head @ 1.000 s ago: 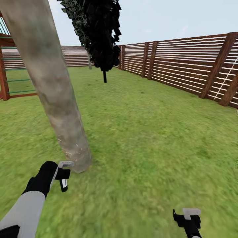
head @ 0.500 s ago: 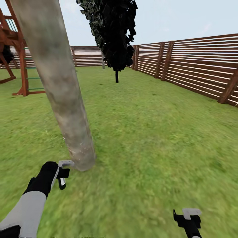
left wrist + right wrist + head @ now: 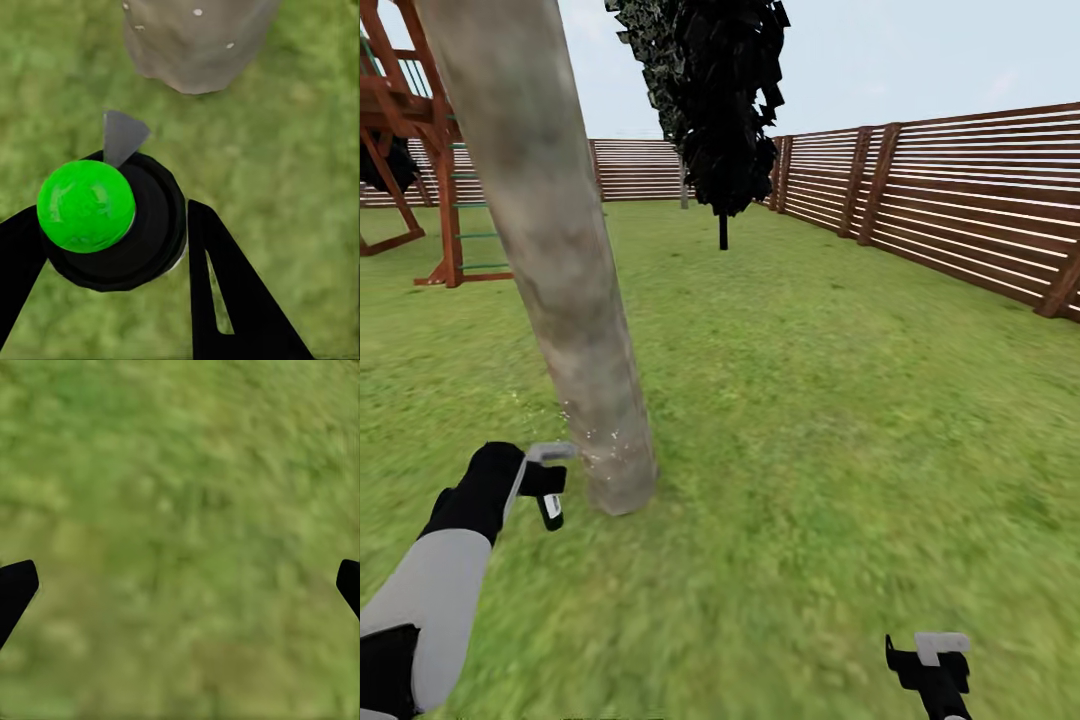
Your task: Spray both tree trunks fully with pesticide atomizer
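Head view: right gripper low at 5 o'clock, fingers wide apart over lawn. Left gripper at 8 o'clock clamps the pesticide atomizer, just beside the speckled tree trunk. Beyond, fence.

The head camera is looking forward and down across the lawn toward the wooden fence, taking in the tree trunk just ahead of the left gripper. The left wrist camera is facing down along its fingers, close to the same trunk's base. The right wrist camera is hanging near the grass beneath the right gripper.
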Robot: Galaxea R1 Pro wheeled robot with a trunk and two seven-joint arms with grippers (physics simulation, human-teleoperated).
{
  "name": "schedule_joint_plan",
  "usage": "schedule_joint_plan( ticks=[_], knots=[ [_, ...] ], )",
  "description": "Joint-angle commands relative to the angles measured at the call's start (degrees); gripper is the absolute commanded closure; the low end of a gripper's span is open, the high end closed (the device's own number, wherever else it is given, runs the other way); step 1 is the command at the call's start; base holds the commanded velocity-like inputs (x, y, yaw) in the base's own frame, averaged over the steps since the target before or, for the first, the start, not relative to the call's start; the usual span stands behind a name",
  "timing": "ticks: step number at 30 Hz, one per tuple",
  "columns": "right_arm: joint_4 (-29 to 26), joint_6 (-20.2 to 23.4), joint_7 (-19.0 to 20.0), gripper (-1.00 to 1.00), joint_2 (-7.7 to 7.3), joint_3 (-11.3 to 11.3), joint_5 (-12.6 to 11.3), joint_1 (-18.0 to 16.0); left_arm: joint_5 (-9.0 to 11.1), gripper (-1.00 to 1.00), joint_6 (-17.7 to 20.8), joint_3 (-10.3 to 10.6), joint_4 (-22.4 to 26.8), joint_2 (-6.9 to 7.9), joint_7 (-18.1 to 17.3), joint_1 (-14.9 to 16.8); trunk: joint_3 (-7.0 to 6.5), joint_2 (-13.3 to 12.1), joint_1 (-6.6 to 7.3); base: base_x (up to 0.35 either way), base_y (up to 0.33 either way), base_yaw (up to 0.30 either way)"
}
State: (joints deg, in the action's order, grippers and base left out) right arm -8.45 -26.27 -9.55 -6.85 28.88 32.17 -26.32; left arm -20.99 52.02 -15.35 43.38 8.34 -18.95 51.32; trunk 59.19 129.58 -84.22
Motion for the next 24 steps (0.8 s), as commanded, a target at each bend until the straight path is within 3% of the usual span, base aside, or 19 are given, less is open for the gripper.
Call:
schedule_joint_plan(
  ticks=[1,3,4,6,11,24],
  knots=[
    [0.12,-0.2,-0.29,-1.0,0.0,0.3,0.61,-0.05,-1.09,1.0,0.16,0.56,0.25,-0.28,-1.05,0.14,0.05,0.02,0.01,0.0,0.0,0.241],
    [0.13,-0.19,-0.27,-1.0,0.0,0.3,0.61,-0.05,-1.01,1.0,1.28,3.55,0.69,-0.83,-1.42,0.34,0.05,0.02,0.01,0.0,0.0,0.264],
    [0.12,-0.18,-0.24,-1.0,0.0,0.3,0.61,-0.05,-0.95,1.0,3.88,5.38,0.97,-1.38,-1.55,1.04,0.05,0.02,0.01,0.0,0.0,0.275],
    [0.13,-0.18,-0.21,-1.0,0.0,0.3,0.61,-0.05,-0.9,1.0,5.25,6.25,1.07,-1.2,-1.63,2.45,0.05,0.02,0.01,0.0,0.0,0.275],
    [0.14,-0.18,-0.2,-1.0,0.0,0.3,0.61,-0.05,-0.96,1.0,5.85,6.47,5.83,-1.33,-1.62,3.24,0.05,0.02,0.01,0.101,-0.074,0.077],
    [0.18,-0.18,-0.12,-1.0,0.08,0.29,0.7,-0.05,-1.15,1.0,5.88,6.49,6.51,-1.14,-1.62,3.26,0.05,0.02,0.01,-0.054,-0.264,0.0]
  ],
)
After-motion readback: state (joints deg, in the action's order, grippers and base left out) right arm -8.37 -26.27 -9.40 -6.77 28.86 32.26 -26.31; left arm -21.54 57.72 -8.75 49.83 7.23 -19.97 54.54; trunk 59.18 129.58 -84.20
